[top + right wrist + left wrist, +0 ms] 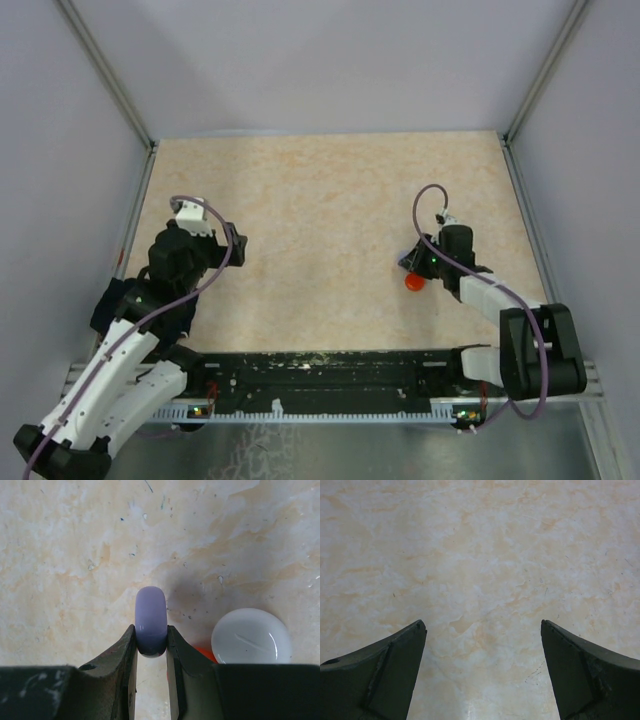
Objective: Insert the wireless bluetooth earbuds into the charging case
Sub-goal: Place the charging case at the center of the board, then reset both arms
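My right gripper point(151, 630) is shut on a greyish-purple round charging case point(151, 611). The case stands on edge between the fingers, just above the tabletop. A white round case point(251, 636) lies flat to its right. A red one point(205, 653) peeks out between that and my right finger, and it also shows as the red case point(414, 282) beside the right gripper point(425, 262) from above. My left gripper point(483, 625) hangs wide open over bare table at the left gripper point(190, 222) side, with nothing between its fingers. The earbuds are out of view.
The marbled beige tabletop point(320, 220) is bounded by grey walls on the left, the back and the right. A black rail point(330, 375) runs along the near edge between the arm bases.
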`<state>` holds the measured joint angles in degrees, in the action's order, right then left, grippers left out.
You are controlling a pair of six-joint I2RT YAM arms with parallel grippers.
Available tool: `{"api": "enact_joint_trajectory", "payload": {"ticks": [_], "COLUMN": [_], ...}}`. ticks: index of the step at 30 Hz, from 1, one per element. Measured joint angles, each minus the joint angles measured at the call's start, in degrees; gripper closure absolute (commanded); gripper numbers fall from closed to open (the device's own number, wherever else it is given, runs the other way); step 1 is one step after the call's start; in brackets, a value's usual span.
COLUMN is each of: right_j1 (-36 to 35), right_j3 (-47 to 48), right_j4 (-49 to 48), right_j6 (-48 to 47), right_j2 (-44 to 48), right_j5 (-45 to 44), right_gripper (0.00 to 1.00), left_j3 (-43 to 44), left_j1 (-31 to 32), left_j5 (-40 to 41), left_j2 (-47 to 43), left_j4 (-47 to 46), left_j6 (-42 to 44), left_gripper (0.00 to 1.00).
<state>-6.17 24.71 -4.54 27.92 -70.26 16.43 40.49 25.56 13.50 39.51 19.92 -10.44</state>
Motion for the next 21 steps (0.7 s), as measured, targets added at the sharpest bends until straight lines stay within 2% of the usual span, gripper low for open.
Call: {"api": "enact_joint_trajectory", "payload": {"ticks": [7, 11, 13, 16, 21], "right_j1": [0.4, 0.5, 0.5, 0.5, 0.5], "right_j3": [2.9, 5.9, 7.4, 8.3, 8.4], "right_j4": [2.8, 6.9, 9.1, 12.8, 18.4], "right_j6": [-1.4, -2.5, -3.1, -3.9, -4.5], "right_j2": [-5.0, -5.7, -5.6, -3.1, 6.4], "right_j5": [-0.9, -1.4, -1.9, -3.1, -4.9], "right_gripper": [0.66, 0.54, 0.4, 0.32, 0.23], "left_j3": [-0.9, -1.2, -1.2, -1.1, -0.7], "left_j1": [-1.5, -1.5, -1.5, -1.5, -1.5], "left_j5": [-3.1, -4.1, -4.5, -4.8, -5.1], "left_j2": [-1.6, -3.1, -4.2, -5.9, -8.9], "left_j4": [-1.4, -1.5, -1.5, -1.3, 0.7], "left_j6": [-0.8, -1.3, -1.3, -1.4, -2.4], "left_gripper": [0.0, 0.0, 0.0, 0.0, 0.0]}}
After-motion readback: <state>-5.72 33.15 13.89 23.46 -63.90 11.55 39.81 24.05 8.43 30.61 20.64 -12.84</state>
